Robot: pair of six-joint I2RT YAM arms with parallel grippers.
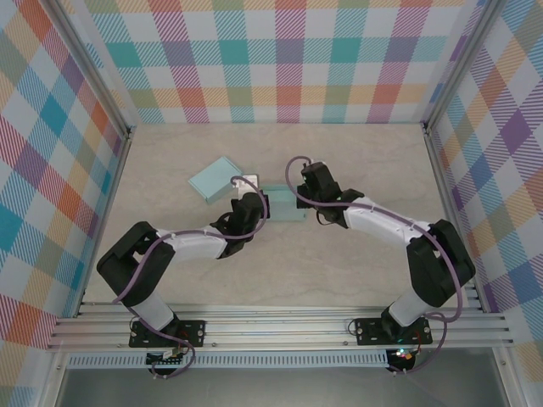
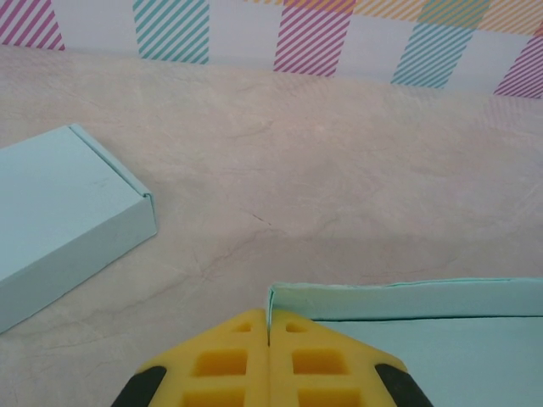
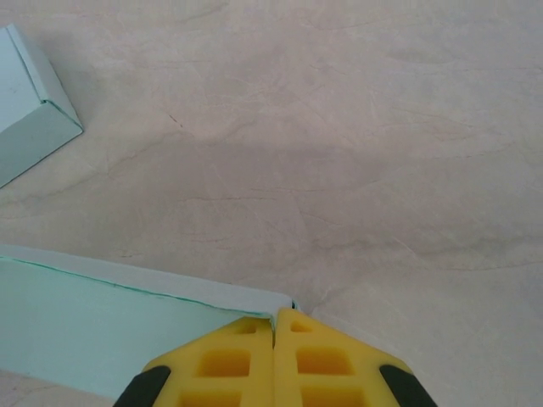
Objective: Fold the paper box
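Grippers pinch a teal paper box (image 1: 282, 206) at the middle of the table (image 1: 365, 157).
Fingers pressed together, the left gripper (image 2: 269, 329) and right gripper (image 3: 274, 329) each clamp 1 upper corner of its walls; a 2nd closed box (image 1: 217, 178) lies near, apart.

Top cam: high, behind arm bases, looks down on whole table (image 1: 356, 170). L and R wrist cams: low, close, facing outward across it. All three share paper box (image 1: 280, 206) rim and closed box (image 1: 222, 178), frame-left in wrist views.
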